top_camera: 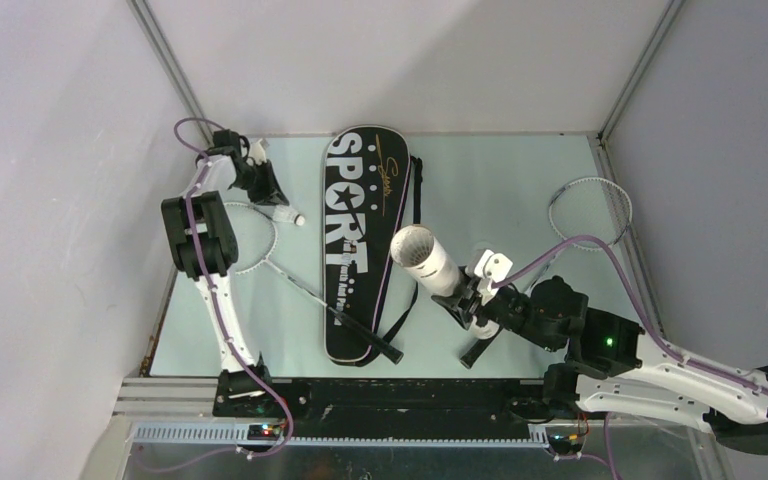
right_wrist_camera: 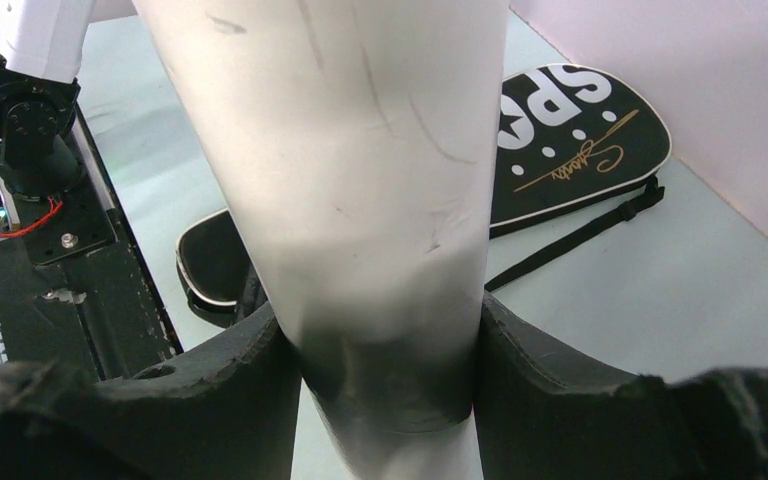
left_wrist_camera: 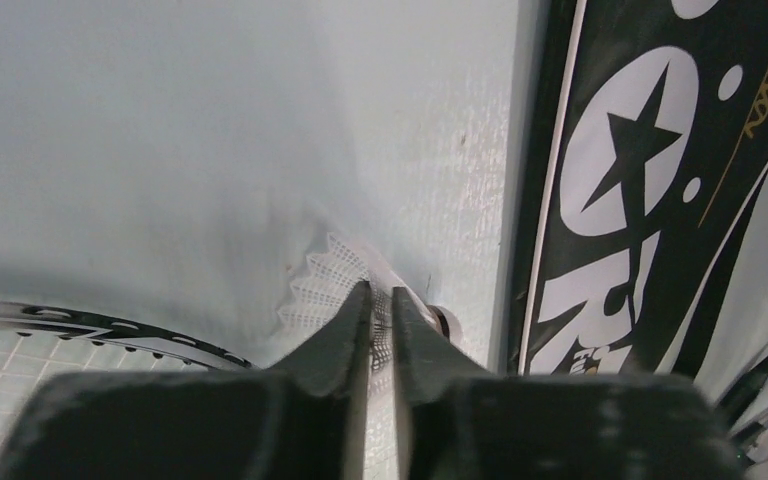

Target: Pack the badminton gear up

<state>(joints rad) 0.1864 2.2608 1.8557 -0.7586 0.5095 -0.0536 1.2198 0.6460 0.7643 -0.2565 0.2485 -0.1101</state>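
Bare worktop (top_camera: 500,190) lies open between the bag (top_camera: 360,250) and the right racket (top_camera: 588,210). The tilted tube (top_camera: 428,260) in the right end effector (top_camera: 465,300) stands just beside the bag's right edge. The left racket (top_camera: 305,287) lays its shaft across the bag's near end; the left end effector (left_wrist_camera: 380,295), pinching a shuttlecock (left_wrist_camera: 318,285), crowds the far-left strip.

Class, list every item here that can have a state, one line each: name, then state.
shuttlecock, on the table, skirt pinched
left gripper, shut on the shuttlecock
tube, held tilted, open end up
right gripper, shut on the tube
bag, lying flat, looks closed
left racket, lying flat, handle across the bag
right racket, lying flat, shaft partly hidden
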